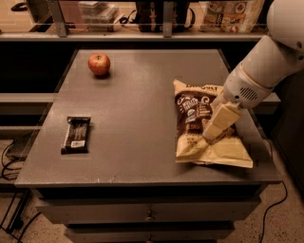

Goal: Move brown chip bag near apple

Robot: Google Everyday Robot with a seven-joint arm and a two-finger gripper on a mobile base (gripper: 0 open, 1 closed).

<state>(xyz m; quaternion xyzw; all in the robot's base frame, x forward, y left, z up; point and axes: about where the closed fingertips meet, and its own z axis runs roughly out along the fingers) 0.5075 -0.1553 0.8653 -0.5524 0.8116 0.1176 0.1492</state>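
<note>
The brown chip bag [197, 128] lies flat on the right part of the grey table [137, 118], tan-yellow with a dark brown centre panel. My gripper [212, 135] comes down from the white arm [266, 66] at the upper right and rests on the lower right part of the bag's dark panel. It hides part of the bag's right side. The apple [99, 64], small and red, sits at the far left of the table, well apart from the bag.
A small black bar wrapper [76, 134] lies near the table's left front edge. A shelf with bags and boxes [228, 14] runs behind the table. Drawers [147, 213] are below the table top, and cables [9, 156] lie on the floor at the left.
</note>
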